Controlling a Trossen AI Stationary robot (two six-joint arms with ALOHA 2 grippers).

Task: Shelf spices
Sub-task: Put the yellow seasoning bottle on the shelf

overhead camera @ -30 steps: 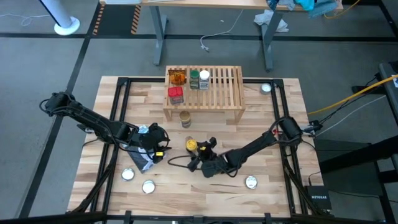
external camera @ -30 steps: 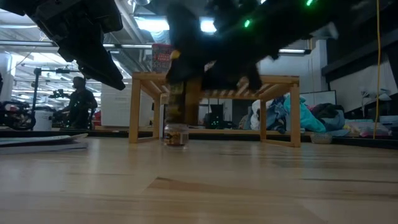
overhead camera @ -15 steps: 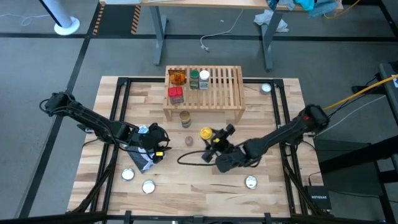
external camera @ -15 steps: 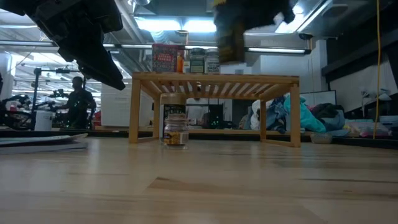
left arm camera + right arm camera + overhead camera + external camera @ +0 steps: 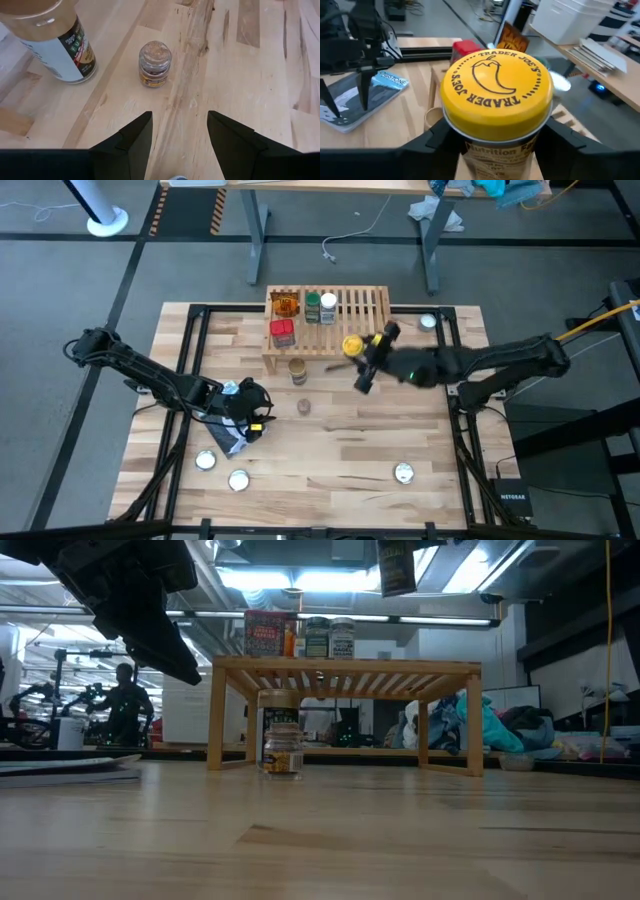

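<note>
Gripping the yellow-lid jar between its fingers, the right gripper holds it in the air over the front edge of the shelf, whose top already carries an orange packet, a red tin, a green-lid jar and a white-lid jar. The left gripper waits low over the table's left side with its fingers parted and nothing between them, a small clear jar and a tan-lid jar standing on the wood ahead of it, just in front of the shelf
</note>
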